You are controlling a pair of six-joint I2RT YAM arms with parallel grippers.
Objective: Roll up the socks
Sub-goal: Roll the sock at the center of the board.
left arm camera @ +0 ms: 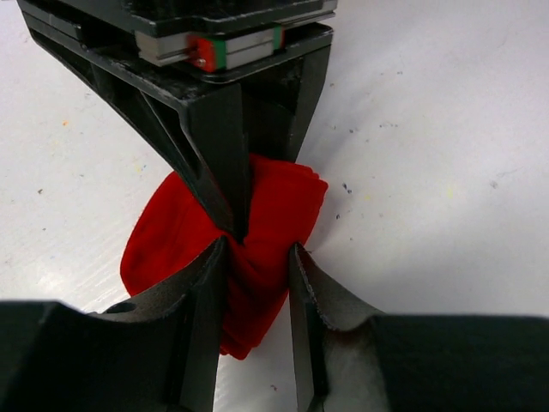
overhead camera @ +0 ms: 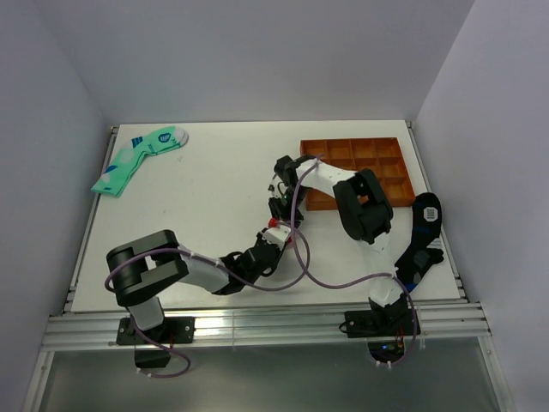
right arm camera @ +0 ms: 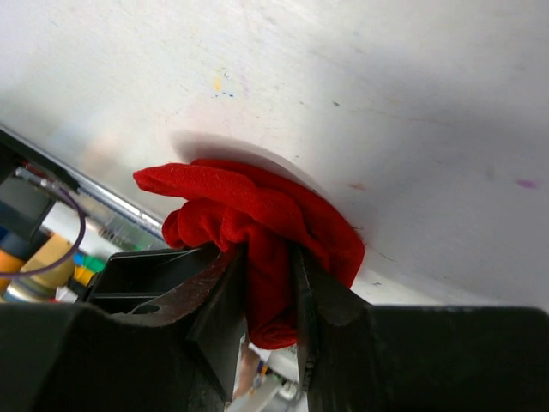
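Pale lavender walls (overhead camera: 257,60) close in a white bench (overhead camera: 214,180), lightly speckled with tiny coloured flecks. The red socks (left arm camera: 274,215) sit bunched into a loose wad near the middle of it, just left of the brown tray (overhead camera: 364,167), with both arms meeting over them. I judge the fabric to be light, soft and floppy: it folds and puckers wherever it is squeezed, so it will slump and unroll unless I pinch through several layers at once, deep in the thick of the bundle and not on a loose edge. My left gripper (left arm camera: 256,257) has its jaws closed in on the lower part of the wad, cloth pressed against both inner faces. The right gripper (right arm camera: 270,257) comes in from the opposite side with its jaws clamped on a gathered fold. Farther out, a mint-green sock (overhead camera: 137,159) lies in the far left corner and a black sock (overhead camera: 426,215) at the right edge. I can read no brand or writing; the green sock's blue marks are too small.
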